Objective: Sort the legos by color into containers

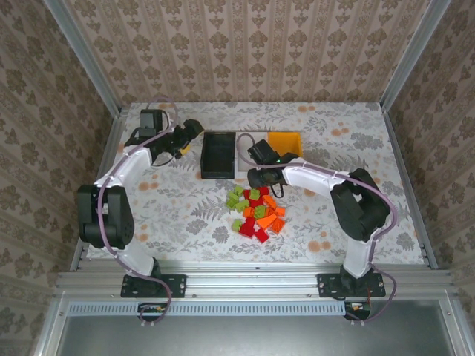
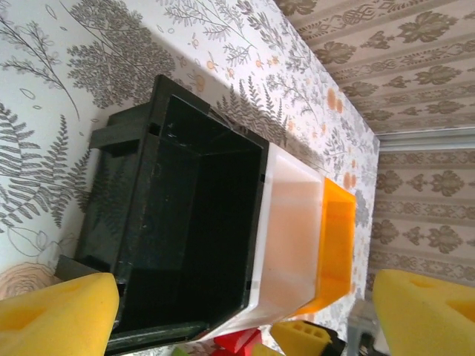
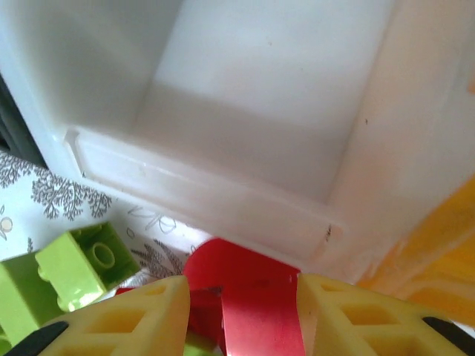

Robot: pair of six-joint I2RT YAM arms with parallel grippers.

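Your table shows a job barely begun, as far as I can judge. The three joined containers sit at the far middle, and none shows a brick inside. The black bin looks bare from your left wrist, though its floor is dark. The white bin is plainly empty under your right wrist, and the visible part of the orange bin is clear too. Nearly all the sorting is left: the pile of legos, red, orange and lime green mixed, lies on the cloth just in front of the bins. Your left arm reaches far forward, ending beside the black bin's left wall. The left gripper has its yellow fingers spread wide with nothing between them. Your right arm folds inward across the pile toward the white bin. The right gripper is clamped on a red brick, held just short of the white bin's near rim, with a green brick on the cloth below.
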